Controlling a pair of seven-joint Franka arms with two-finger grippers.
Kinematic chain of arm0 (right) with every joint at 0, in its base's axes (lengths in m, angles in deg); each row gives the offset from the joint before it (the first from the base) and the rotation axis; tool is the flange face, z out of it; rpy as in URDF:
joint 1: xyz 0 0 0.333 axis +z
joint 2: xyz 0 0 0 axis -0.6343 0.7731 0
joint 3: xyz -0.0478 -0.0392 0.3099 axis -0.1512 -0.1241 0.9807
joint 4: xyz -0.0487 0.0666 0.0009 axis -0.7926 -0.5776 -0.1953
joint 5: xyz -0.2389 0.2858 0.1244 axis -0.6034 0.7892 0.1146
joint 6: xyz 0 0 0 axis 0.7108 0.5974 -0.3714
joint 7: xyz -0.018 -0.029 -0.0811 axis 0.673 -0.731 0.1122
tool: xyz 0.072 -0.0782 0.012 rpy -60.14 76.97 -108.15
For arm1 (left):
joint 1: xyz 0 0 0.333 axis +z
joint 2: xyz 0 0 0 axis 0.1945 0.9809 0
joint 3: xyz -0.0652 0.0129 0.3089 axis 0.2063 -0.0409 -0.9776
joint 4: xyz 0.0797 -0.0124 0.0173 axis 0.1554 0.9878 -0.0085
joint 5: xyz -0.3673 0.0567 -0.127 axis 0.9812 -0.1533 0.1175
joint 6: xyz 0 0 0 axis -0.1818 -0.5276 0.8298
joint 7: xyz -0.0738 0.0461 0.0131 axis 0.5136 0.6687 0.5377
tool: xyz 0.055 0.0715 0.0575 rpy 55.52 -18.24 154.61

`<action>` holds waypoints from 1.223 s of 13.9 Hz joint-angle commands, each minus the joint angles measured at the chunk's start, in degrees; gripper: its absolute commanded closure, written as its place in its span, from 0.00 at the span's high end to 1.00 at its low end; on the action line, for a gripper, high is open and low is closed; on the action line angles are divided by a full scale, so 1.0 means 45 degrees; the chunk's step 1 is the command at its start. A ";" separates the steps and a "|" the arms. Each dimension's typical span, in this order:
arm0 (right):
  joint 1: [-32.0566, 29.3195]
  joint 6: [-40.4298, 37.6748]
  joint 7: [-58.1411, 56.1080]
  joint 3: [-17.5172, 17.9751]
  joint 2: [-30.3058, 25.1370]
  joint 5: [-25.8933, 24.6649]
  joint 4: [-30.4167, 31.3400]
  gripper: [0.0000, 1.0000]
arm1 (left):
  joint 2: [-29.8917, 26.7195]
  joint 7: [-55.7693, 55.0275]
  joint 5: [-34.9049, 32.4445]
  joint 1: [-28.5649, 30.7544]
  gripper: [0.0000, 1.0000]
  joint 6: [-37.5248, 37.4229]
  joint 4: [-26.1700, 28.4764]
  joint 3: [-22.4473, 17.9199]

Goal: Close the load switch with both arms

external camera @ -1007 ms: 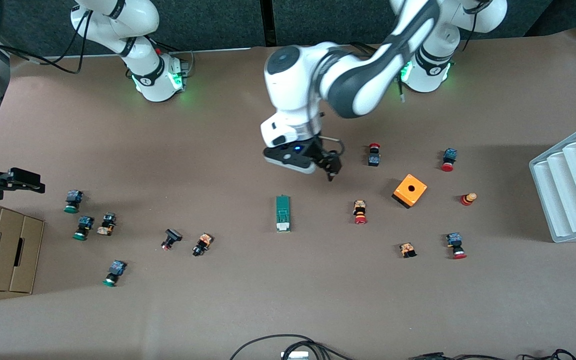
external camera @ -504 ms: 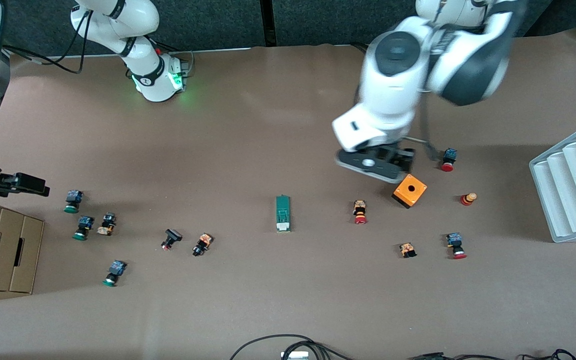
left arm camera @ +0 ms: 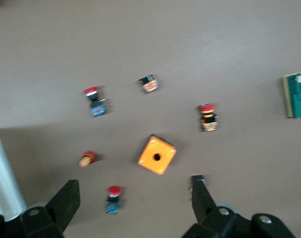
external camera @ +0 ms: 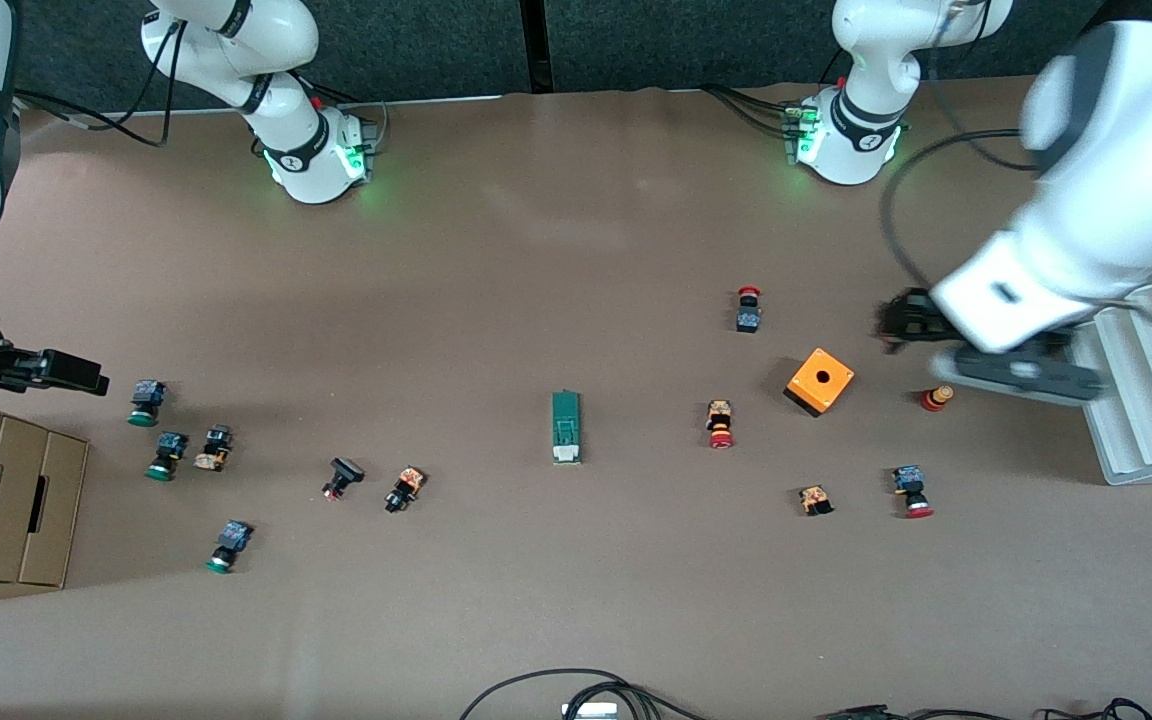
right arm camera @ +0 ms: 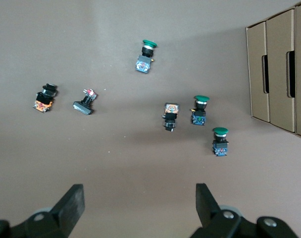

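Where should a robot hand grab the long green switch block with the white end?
Probably across its two long sides, coming straight down from above. The long green switch block lies flat on the brown table, narrow enough for open fingers, with bare table beside both long sides. Gripping the green middle leaves the white tab, at its nearer end, free.

The bench is showing plain brown. The load switch is showing green with a white tab. The box is glowing orange with a dark hole. Push buttons are wearing red or green caps. The arms are showing white with black bands.
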 commanded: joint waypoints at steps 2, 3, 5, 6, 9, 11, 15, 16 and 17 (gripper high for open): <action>-0.0005 0.0082 0.0139 0.0005 -0.0160 0.0461 0.0107 1.00 | -0.0591 0.0169 -0.0051 0.0531 1.00 -0.1056 -0.0016 0.0138; 0.0033 0.0082 0.0119 -0.0015 -0.0141 0.0676 0.0107 1.00 | -0.0591 0.0169 -0.0284 0.0551 1.00 -0.1096 -0.0035 0.0138; 0.0092 0.0101 0.0099 0.0024 -0.0102 0.0736 0.0107 1.00 | -0.0804 0.0189 -0.0502 0.0590 1.00 -0.1077 0.0100 0.0138; 0.0131 0.0101 0.0080 0.0024 -0.0121 0.0737 0.0107 1.00 | -0.1193 0.0169 -0.0501 0.0377 1.00 -0.1019 0.0353 -0.0462; 0.0170 0.0121 0.0079 0.0005 -0.0141 0.0698 0.0087 1.00 | -0.2014 0.0149 -0.0016 -0.1595 1.00 -0.0882 0.1503 -0.3196; 0.0112 0.0101 0.0079 -0.0015 -0.0121 0.0717 0.0087 1.00 | -0.2989 0.0149 0.0280 -0.1636 1.00 0.0069 0.2985 -0.3610; 0.0131 0.0121 0.0040 -0.0054 -0.0102 0.0639 0.0087 1.00 | -0.3248 0.0129 0.0241 -0.2301 1.00 0.0233 0.3246 -0.4140; 0.0170 0.0102 0.0002 -0.0054 -0.0121 0.0639 0.0048 1.00 | -0.3228 0.0188 0.0241 -0.2301 1.00 0.0038 0.3168 -0.4140; 0.0093 0.0121 -0.0018 0.0004 -0.0121 0.0639 0.0009 1.00 | -0.3209 0.0169 0.0222 -0.2320 1.00 -0.0002 0.3148 -0.4120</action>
